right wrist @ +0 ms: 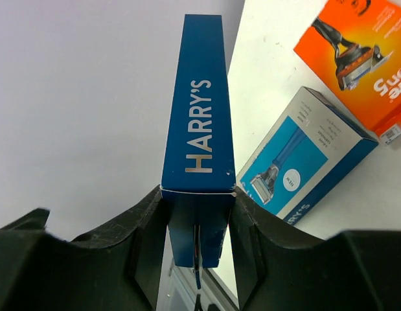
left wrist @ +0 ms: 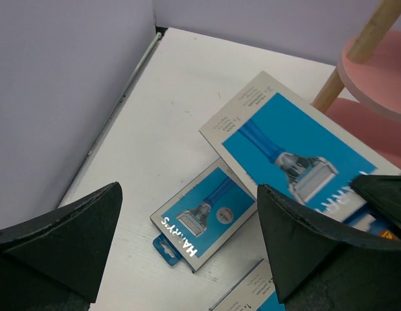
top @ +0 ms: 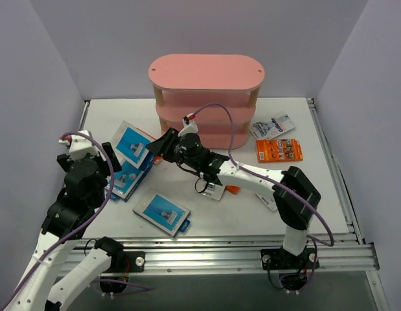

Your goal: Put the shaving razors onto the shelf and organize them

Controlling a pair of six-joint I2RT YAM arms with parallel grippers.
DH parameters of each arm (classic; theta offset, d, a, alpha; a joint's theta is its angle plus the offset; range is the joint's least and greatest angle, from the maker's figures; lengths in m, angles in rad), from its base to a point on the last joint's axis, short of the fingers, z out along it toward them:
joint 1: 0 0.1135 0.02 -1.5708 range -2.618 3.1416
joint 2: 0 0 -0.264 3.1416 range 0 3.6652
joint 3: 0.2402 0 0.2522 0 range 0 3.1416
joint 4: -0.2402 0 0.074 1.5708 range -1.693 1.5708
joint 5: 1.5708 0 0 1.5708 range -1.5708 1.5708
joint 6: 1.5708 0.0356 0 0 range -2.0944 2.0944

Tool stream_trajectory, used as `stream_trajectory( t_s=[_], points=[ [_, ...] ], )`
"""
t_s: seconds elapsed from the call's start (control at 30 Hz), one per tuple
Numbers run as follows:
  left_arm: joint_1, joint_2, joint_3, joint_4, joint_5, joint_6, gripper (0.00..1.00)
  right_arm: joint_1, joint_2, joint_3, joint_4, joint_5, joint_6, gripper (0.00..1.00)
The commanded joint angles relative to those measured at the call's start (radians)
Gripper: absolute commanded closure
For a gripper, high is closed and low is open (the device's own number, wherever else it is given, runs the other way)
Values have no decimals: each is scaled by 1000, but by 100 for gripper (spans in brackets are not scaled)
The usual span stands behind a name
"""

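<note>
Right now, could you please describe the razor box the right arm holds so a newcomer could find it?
From the pink shelf, look just in front of its left end, where the right arm reaches across. The blue-and-white Harry's box pinched in its jaws is the one; unlike the two blue boxes beside it, it is not lying loose.

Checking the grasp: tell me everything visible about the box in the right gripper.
The blue cardboard box shows its narrow dark-blue side, printed HARRY'S in pale letters, with crisp corners. The right gripper clamps its flat faces between both black fingers, and a thin blue tab pokes out behind them. It appears lifted off the table; nothing else touches it.
</note>
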Motion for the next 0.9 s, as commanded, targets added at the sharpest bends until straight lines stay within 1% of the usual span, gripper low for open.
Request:
stream_trajectory(
  t_s=[0.0,0.1,0.23,0.47,0.6,0.73,0.83,0.87],
  points=[
    [2,-52,-5,17,-99,-8,6,-20,-155,40,-97,-8,-140,100],
    [4,-98,-21,34,-124,-4,6,-40,-225,55,-179,-10,-192,100],
    [4,-126,-39,66,-84,10,6,-69,-316,93,-269,0,-238,100],
    [4,-73,-15,28,-98,1,6,-141,-414,161,-326,-8,-262,100],
    [4,-79,-18,33,-93,1,6,-172,-442,239,-387,-6,-295,100],
    [4,-86,-22,40,-87,2,6,-233,-465,273,-383,3,-282,100],
    [4,-84,-22,40,-84,4,6,-278,-483,288,-381,24,-270,100],
    [4,-84,-22,40,-81,4,6,-295,-488,291,-380,71,-267,100]
  ],
)
